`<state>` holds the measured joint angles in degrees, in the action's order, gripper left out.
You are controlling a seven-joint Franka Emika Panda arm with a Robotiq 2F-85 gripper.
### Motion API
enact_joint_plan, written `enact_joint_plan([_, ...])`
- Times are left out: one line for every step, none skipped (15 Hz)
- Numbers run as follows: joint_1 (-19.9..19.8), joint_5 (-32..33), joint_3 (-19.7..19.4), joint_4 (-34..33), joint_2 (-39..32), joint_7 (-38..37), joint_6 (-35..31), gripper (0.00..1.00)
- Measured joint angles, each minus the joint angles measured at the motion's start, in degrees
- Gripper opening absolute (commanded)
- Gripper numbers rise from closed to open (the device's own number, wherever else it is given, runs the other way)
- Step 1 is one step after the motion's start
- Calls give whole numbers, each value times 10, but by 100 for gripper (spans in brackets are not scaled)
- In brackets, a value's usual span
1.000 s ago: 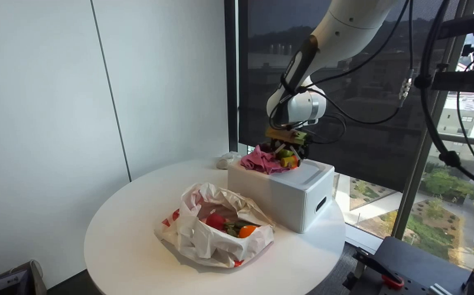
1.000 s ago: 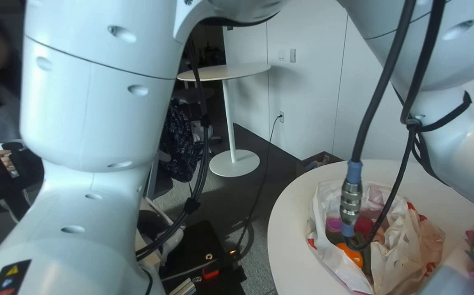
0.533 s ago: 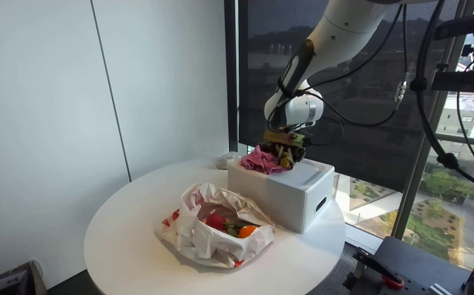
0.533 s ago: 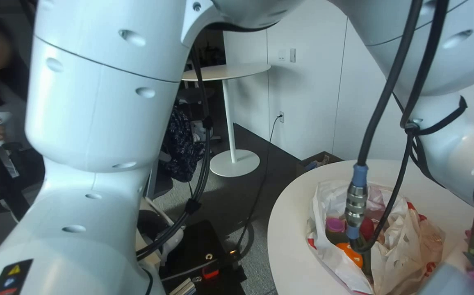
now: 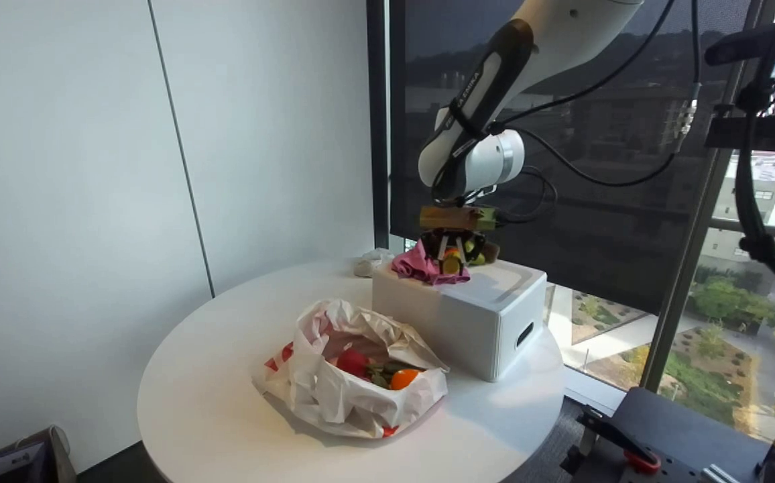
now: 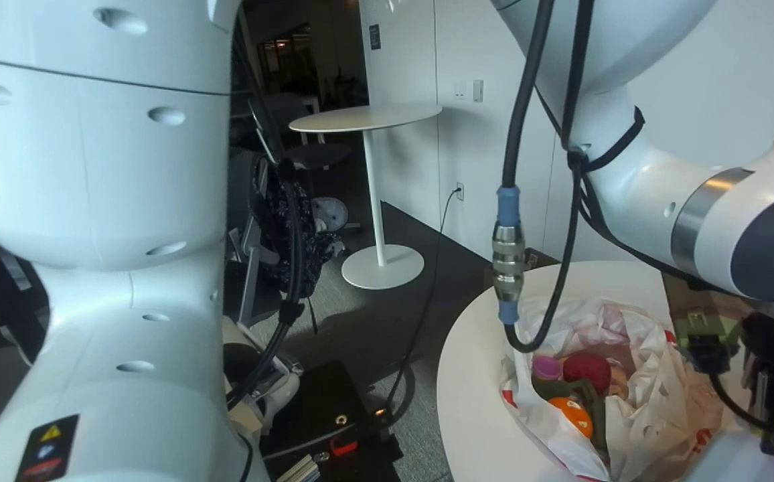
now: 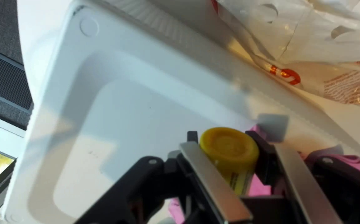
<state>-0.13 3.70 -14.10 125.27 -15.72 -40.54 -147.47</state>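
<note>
The fingers (image 7: 211, 177) were clamped on a small yellow-lidded can (image 7: 228, 147), one on either side of it, with the lid turned toward the wrist camera and a patch of dark stripes showing on the label just below. The can was at the cloth-covered end of a white box (image 5: 434, 329), over the pink cloth (image 7: 259, 188); whether can and cloth touched could not be told. Just beside the fingers, in an exterior view, a yellow-green thing (image 5: 474, 253) and a brown thing (image 5: 491, 252) showed, both too small to name. The cloth lay crumpled on the box, which had a shallow recess in its top and a dark handle slot (image 5: 525, 333) in one end. The box stood on a round white desk (image 5: 206, 376). Beside it, in both exterior views, a white plastic bag (image 5: 340, 402) with red print lay open on the desk; inside were a red rounded thing (image 6: 586, 371), an orange thing (image 6: 571, 416), a purple thing (image 6: 548, 367) and something dark green (image 6: 559, 389). Near the desk's far edge lay a crumpled white thing (image 5: 374, 261). Farther out, a dark window shade (image 5: 562, 221) hung near white wall panels (image 5: 72, 201), and a pedestal table (image 6: 367, 117) stood well apart.
</note>
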Motion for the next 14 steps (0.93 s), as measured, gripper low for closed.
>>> enact_joint_plan([8, 2, 14, 9, 14, 10, 13, 25])
enact_joint_plan([16, 3, 29, 15, 24, 18, 25, 25])
enact_joint_plan([25, 3, 46, 17, 26, 25, 37, 25])
enact_joint_plan([34, 3, 62, 17, 24, 30, 46, 25])
enact_joint_plan([44, 5, 77, 15, 17, 34, 53, 25])
enact_joint_plan([53, 7, 90, 11, 4, 38, 58, 25])
enact_joint_plan([62, 10, 102, 4, -12, 44, 65, 25])
enact_joint_plan([72, 13, 111, -6, -33, 51, 70, 25])
enact_joint_plan([80, 18, 119, -19, -55, 60, 74, 25])
enact_joint_plan([89, 22, 125, -34, -79, 69, 77, 24])
enact_joint_plan([99, 26, 129, -52, -105, 77, 80, 22])
enact_joint_plan([107, 27, 130, -71, -130, 87, 83, 27])
enact_joint_plan([114, 27, 130, -90, -152, 98, 86, 67])
enact_joint_plan([119, 27, 130, -108, -173, 107, 87, 68])
